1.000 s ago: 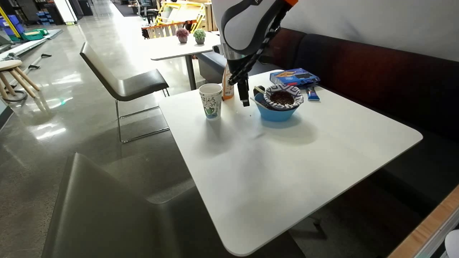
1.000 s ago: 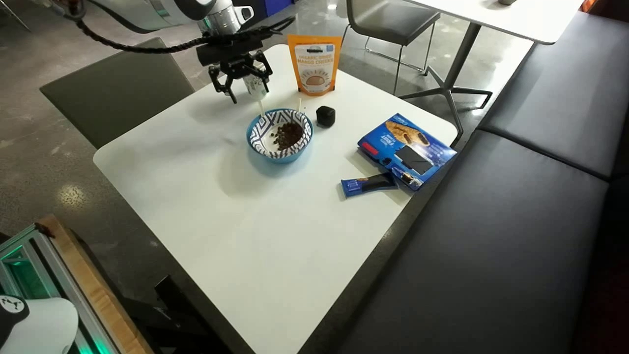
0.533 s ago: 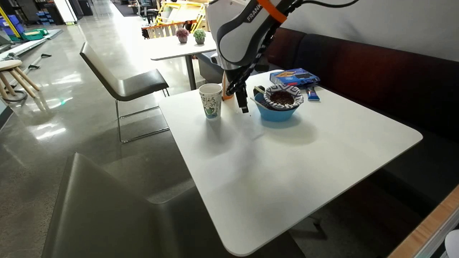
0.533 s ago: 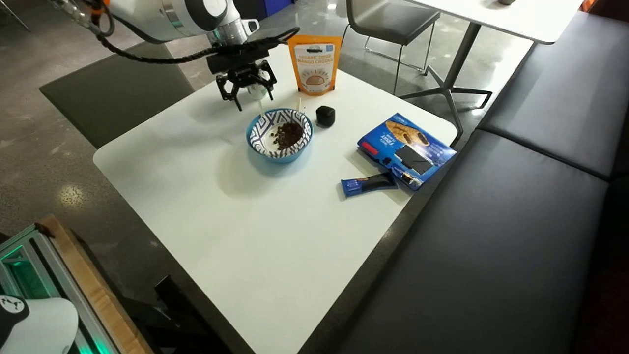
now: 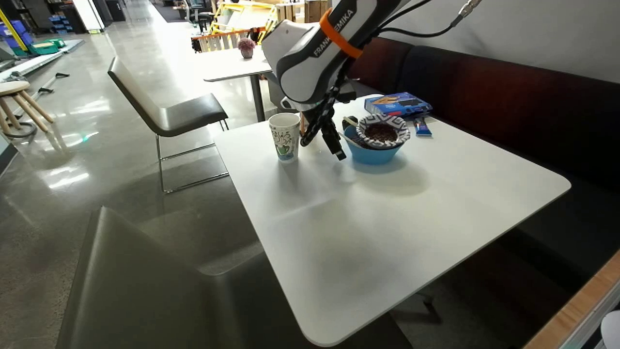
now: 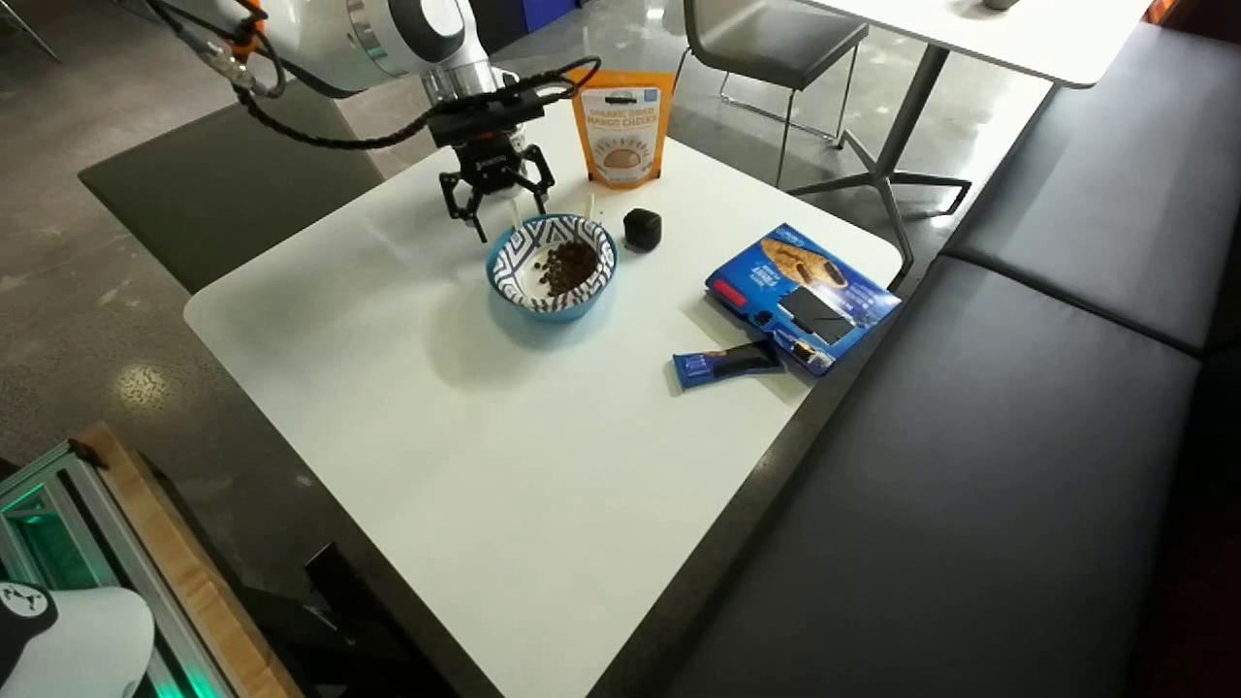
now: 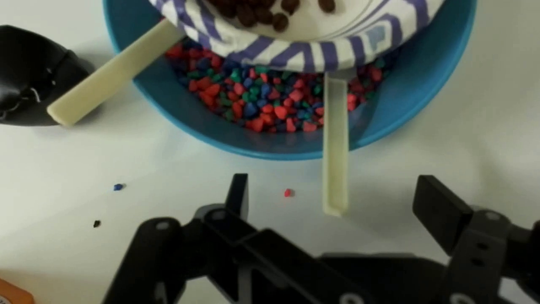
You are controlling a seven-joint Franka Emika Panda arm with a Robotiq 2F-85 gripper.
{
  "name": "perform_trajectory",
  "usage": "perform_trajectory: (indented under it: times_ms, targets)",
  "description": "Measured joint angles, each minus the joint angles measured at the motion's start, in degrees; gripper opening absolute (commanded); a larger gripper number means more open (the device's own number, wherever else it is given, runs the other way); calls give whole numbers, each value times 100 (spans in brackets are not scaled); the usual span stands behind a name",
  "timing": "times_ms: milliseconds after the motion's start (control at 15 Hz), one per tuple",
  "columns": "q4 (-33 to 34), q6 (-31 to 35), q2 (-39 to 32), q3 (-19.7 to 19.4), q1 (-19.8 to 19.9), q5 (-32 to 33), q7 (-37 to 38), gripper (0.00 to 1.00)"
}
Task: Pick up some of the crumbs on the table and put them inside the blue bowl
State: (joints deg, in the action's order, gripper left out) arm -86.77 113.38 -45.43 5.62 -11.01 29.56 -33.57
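The blue bowl stands on the white table and also shows in an exterior view. It holds many small red, blue and green bits, with a patterned paper bowl of brown pieces resting on top. Two pale handles stick out over its rim. A red crumb, a blue crumb and a dark crumb lie on the table. My gripper is open and empty beside the bowl. In the wrist view, one handle's end and the red crumb appear between the fingertips.
A paper cup stands close to the arm. An orange pouch stands behind the bowl, and a black object sits beside it. A blue box and a flat blue packet lie near the bench side.
My gripper has moved down and closer to the blue bowl, and it is tilted more in an exterior view. It has stayed open. The objects on the table have not moved.
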Motion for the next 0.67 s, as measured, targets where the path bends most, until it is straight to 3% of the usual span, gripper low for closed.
perform_trajectory:
  times_ms: [267,333,533,667]
  targets:
    - [426,-8,-423,-38,-59,254,-269,93]
    - [531,-8,-524,-51,-81,304,-321,84]
    - [800,-76,-767,-102,-148,386,-485,74]
    - [956,-287,-821,-115,-184,393,-603,75]
